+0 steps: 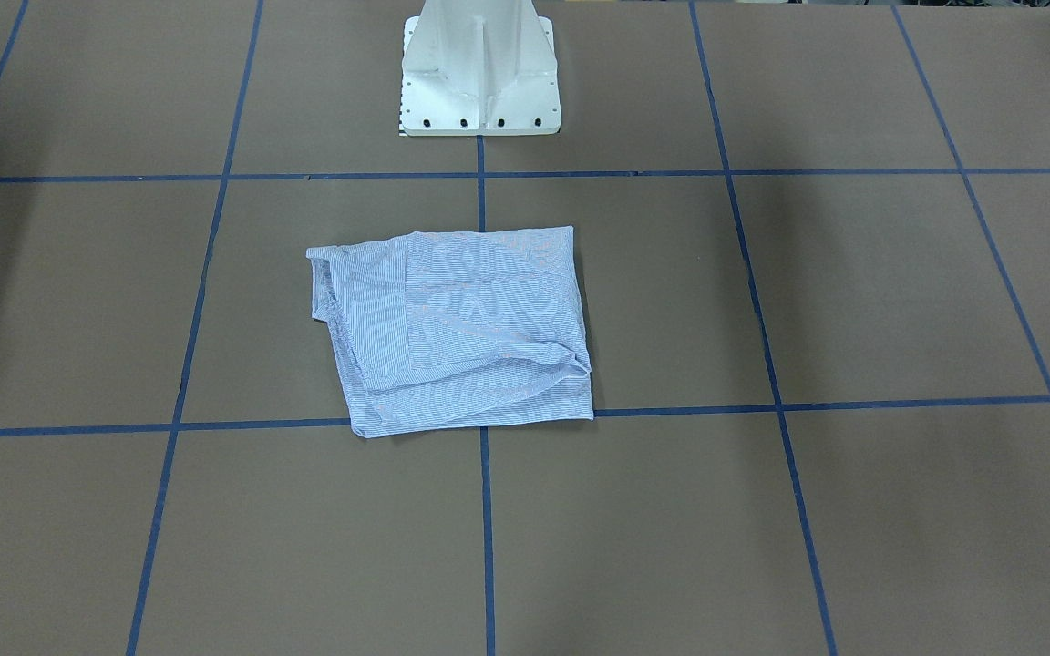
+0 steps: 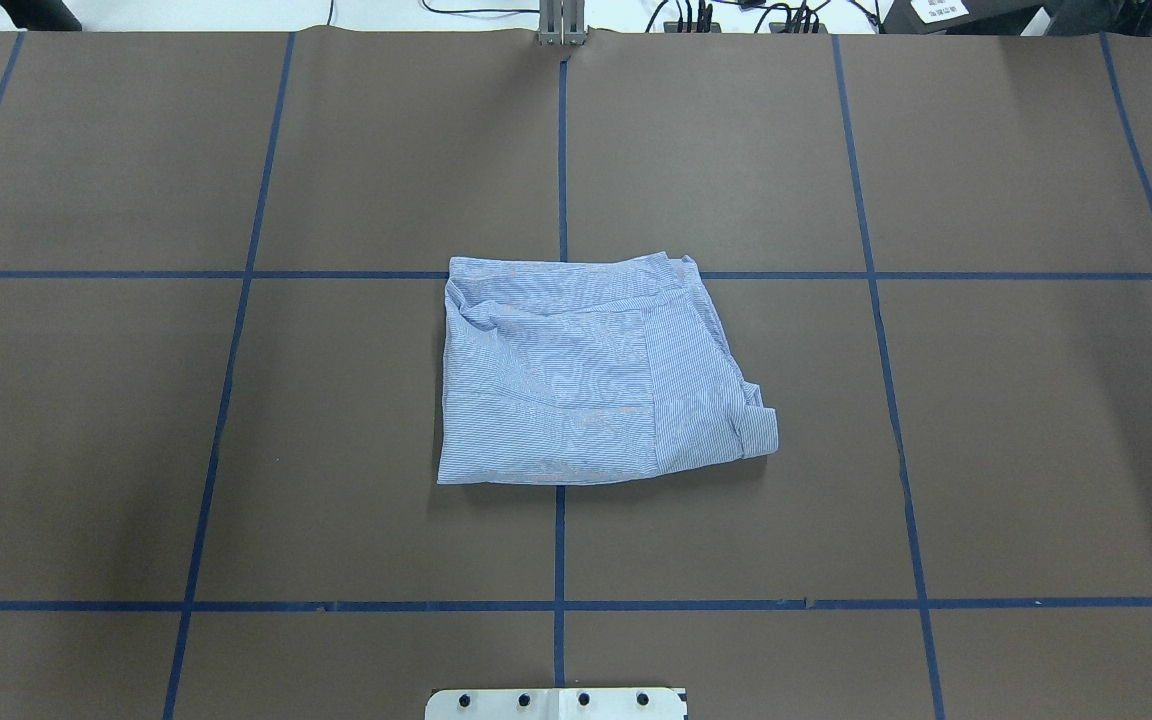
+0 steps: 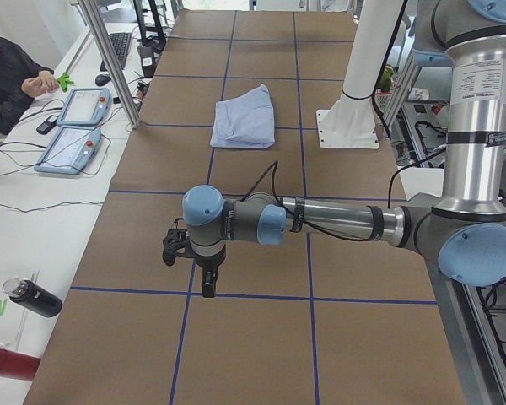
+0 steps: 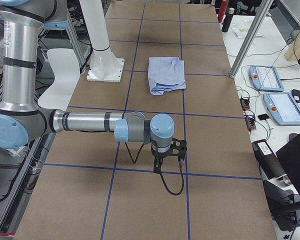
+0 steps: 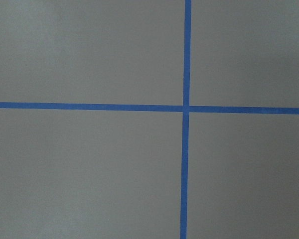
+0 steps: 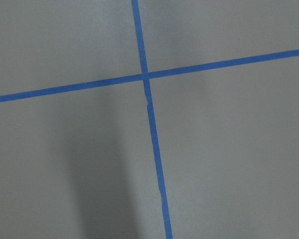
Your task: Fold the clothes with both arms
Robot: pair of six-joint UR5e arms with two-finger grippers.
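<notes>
The left gripper (image 3: 207, 285) hangs point-down from its wrist over the brown table cover (image 3: 253, 354), well out from the white pedestal (image 3: 347, 126) toward the robot's left end of the table. It shows only in a side view, so whether its fingers are apart or together cannot be told. It is not touching any object. Its wrist camera sees only bare cover and a crossing of blue tape lines (image 5: 185, 107).

The right gripper (image 4: 157, 167) hangs the same way, well out from the pedestal toward the robot's right end. Its state cannot be told either. Its wrist camera also sees only a tape crossing.

The shirt (image 2: 586, 370) lies near the pedestal, just in front of it on the operators' side. It is folded into a rough rectangle and lies flat on the cover, apart from both arms. It straddles the tape line that runs straight out from the pedestal. One small folded corner (image 2: 756, 430) sticks out on the robot's right.

Farther from the pedestal, on the white side bench, lie a dark bottle (image 3: 34, 297) and a red bottle (image 3: 4, 363). What they contain cannot be seen. Two control pendants (image 3: 72, 126) rest there, and a seated person (image 3: 8, 80) is beside them.
</notes>
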